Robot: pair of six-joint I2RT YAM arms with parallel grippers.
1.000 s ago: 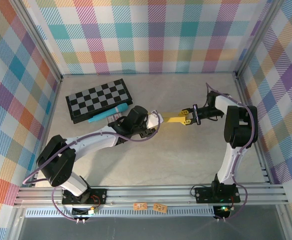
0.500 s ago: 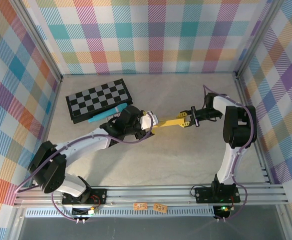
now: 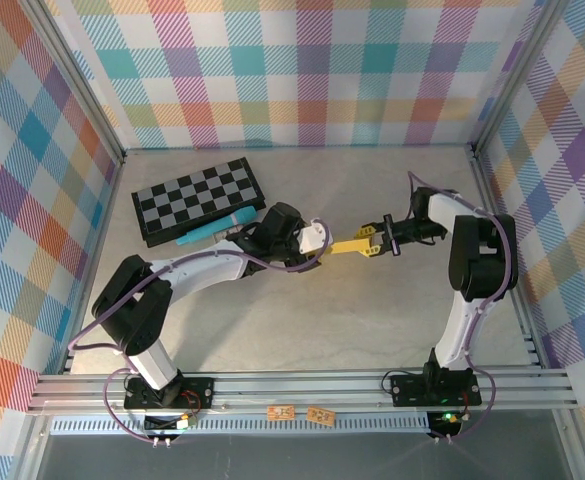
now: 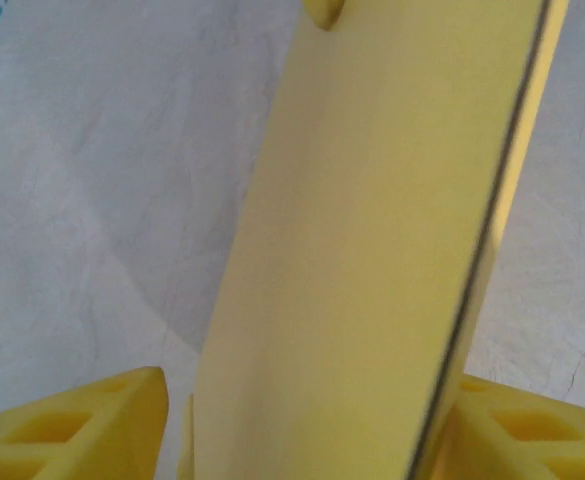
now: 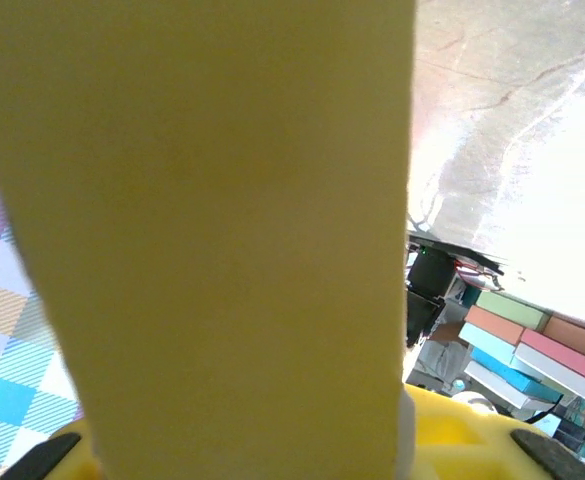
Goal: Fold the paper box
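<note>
Right now the plain yellow thin-cardboard paper box (image 3: 349, 244) hangs between my two grippers near the middle of the pale worktop (image 3: 372, 320), lifted clear of the surface as far as I can judge from above. The right gripper (image 3: 371, 242) is clenched on the box's right end, and in its wrist camera the cardboard runs straight up from between the yellow fingers. The left gripper (image 3: 328, 243) straddles the box's left end. In the left wrist camera the sheet stands on edge between the two yellow fingers (image 4: 72, 430), and a strip of bare worktop shows between that finger and the cardboard, so I read this gripper as released rather than pinching.

By my count there is one yellow box, one black-and-white checkered board (image 3: 200, 200) at the far left, one small teal tube (image 3: 210, 230) lying against its near edge, and two grippers.

Compared with half a second ago, the left gripper has slid right along the box, so less yellow shows between the two grippers. The right gripper sits where it was.
</note>
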